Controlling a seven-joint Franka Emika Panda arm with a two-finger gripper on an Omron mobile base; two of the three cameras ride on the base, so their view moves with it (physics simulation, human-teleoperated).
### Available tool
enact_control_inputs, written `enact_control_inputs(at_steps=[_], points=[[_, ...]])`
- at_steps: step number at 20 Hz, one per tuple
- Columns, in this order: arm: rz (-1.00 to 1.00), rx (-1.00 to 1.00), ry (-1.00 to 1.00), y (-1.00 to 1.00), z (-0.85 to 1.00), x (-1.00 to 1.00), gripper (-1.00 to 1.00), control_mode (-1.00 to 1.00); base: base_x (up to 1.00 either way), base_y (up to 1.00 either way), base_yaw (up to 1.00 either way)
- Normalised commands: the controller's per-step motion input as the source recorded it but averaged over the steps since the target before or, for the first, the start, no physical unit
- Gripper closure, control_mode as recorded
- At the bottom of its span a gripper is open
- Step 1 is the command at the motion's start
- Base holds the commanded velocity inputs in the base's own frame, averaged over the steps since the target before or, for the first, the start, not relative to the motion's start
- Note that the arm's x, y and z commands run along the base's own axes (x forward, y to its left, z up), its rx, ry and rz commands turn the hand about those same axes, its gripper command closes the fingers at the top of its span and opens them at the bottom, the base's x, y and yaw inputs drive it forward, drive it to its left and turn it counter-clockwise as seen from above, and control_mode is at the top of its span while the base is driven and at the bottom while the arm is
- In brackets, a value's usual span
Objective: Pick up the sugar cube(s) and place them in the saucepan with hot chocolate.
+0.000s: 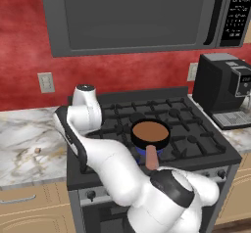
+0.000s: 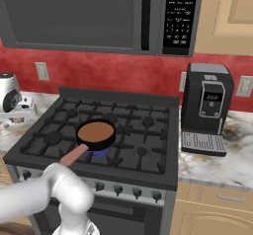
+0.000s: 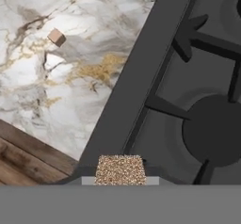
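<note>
presently we find the claw (image 3: pixel 120 171) nipped on a sugar cube (image 3: pixel 120 170) over the stove edge (image 3: pixel 127 96), bound for the saucepan (image 1: pixel 150 133); another cube (image 3: pixel 57 37) lies on the worktop (image 3: pixel 61 77).

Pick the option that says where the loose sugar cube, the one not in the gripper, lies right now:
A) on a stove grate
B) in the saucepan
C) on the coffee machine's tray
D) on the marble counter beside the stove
D: in the hand view the loose sugar cube sits on the marble counter, apart from the stove, while the gripper holds another speckled cube.
</note>
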Motion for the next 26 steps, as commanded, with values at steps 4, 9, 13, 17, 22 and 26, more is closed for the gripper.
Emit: enact_control_inputs(at_steps=[4,9,13,17,22,26], points=[[0.0,0.0,-0.02,-1.0,0.36,0.0,1.0,-1.0,0.0,0.0,0.0],[0.0,0.0,-0.02,-1.0,0.29,-0.01,1.0,-1.0,0.0,0.0,0.0],[0.0,0.01,0.0,-0.94,0.33,-0.03,1.0,-1.0,0.0,0.0,0.0],[0.0,0.01,-0.02,-0.91,0.17,-0.1,1.0,-1.0,0.0,0.0,0.0],[0.0,0.0,0.0,-0.99,0.02,-0.03,1.0,-1.0,0.0,0.0,0.0],[0.0,-0.04,0.0,-0.79,0.0,0.0,1.0,-1.0,0.0,0.0,0.0]])
